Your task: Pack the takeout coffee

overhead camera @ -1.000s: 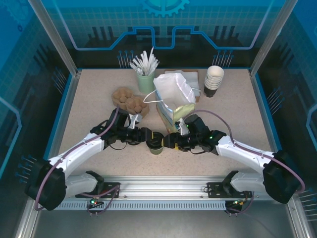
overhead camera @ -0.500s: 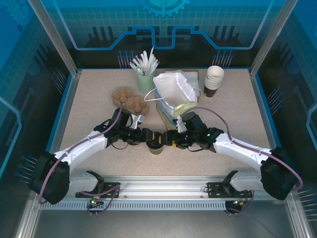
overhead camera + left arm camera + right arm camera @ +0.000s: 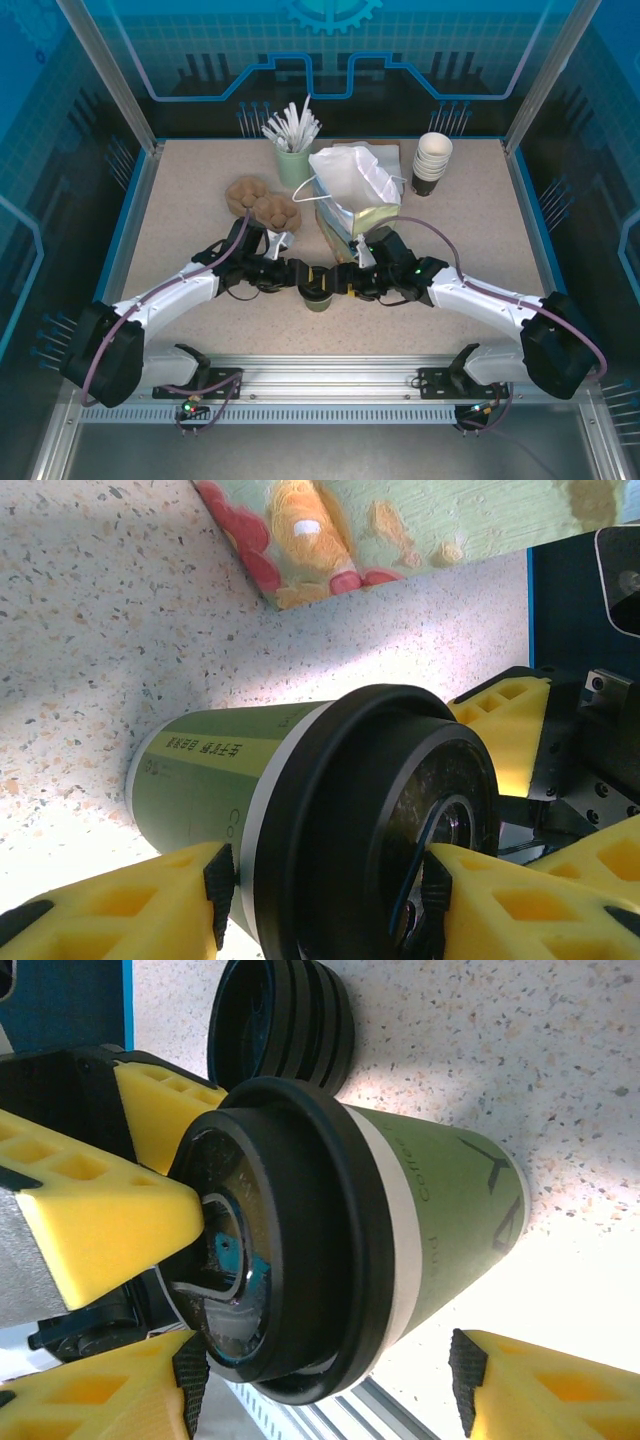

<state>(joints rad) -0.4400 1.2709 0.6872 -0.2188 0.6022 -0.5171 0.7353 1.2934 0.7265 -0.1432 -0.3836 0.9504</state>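
Small pale-green takeout coffee cup with round black plastic lid point(image 3: 316, 294) stands upright on speckled table point(image 3: 180, 200), front centre, between both jaws. Left jaws look part open at lid, not clenched. Right jaws released, straddling cup, one pad point(image 3: 466, 1380) clear. Open white bag point(image 3: 350, 185) just behind, right-arm side.

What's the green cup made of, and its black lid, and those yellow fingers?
The cup looks like matte paper, with printed lettering. Its lid seems glossy black plastic, catching highlights. The yellow fingers look like foam or soft plastic, with hollow cells.
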